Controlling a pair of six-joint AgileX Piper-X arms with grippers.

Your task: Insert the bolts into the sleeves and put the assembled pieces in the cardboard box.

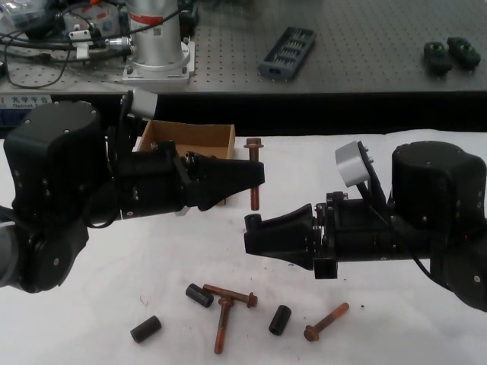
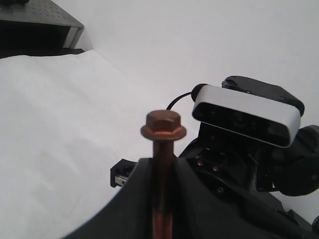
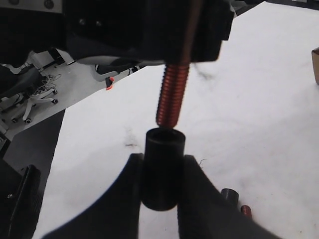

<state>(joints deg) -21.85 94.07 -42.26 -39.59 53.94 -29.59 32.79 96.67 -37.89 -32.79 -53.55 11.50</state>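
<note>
My left gripper is shut on a copper bolt, held upright with its flanged head on top and the shank between the fingers. My right gripper sits just below it, shut on a black sleeve with its open end up. The bolt's threaded tip hangs right over the sleeve's mouth, about touching its rim. The cardboard box stands behind the left gripper. Loose on the white cloth in front lie three black sleeves and three copper bolts.
At the back runs a perforated metal bench with a grey metal post, cables, a black slotted rack and two dark parts. The right arm's silver wrist camera is well to the right of the held bolt.
</note>
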